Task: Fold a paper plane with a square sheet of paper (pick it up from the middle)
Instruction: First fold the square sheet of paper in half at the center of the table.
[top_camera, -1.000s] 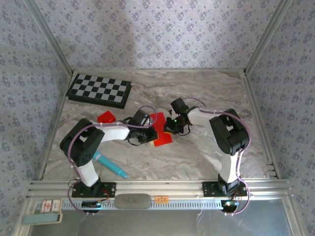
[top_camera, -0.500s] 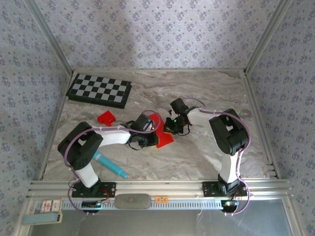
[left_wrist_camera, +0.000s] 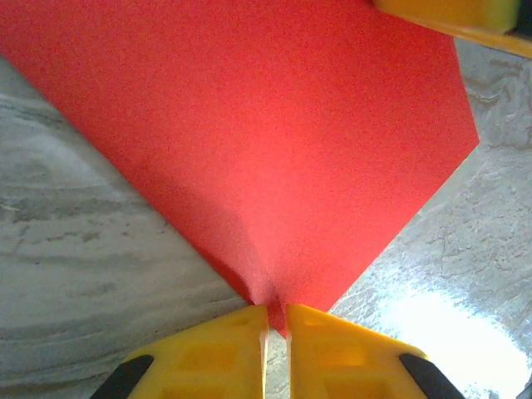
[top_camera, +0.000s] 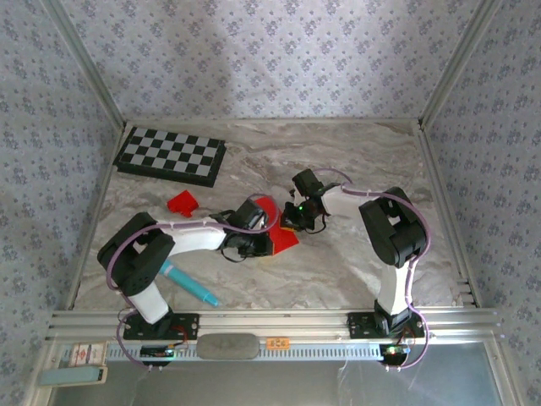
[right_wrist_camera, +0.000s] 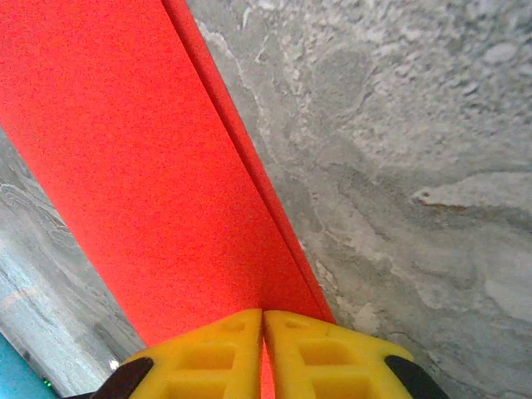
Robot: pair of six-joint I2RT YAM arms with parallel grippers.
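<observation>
Status: paper (top_camera: 284,238) is mid-table, between the two grippers, well apart from the checkered board (top_camera: 169,156) at back left. Table (top_camera: 363,161) is grey marble-look.

L gripper (top_camera: 260,240) reaches in from the left. On its wrist cam the yellow fingers (left_wrist_camera: 218,349) are pressed together, with a pointed corner of the paper nipped between the tips. From there the sheet fans out wide and flat-ish, with a slight buckle just ahead of the pinch. Another yellow finger (left_wrist_camera: 449,12) shows at the top right edge over the far side of the sheet, prob the other arm's.

R gripper (top_camera: 291,222) comes in from the right. On its wrist cam the jaws are closed tight, clamped on the paper's edge. The paper runs away from the tips as a long red strip. A second layer shows along its right side, so it's folded at least once there.

Can't tell from the overhead whether the sheet rests on the table or hangs just above it; the arms cover most of it.

Misc: small red scrap (top_camera: 182,201) lies left of the paper, not touching it. Teal pen (top_camera: 191,286) is at front left, by the L arm base.
</observation>
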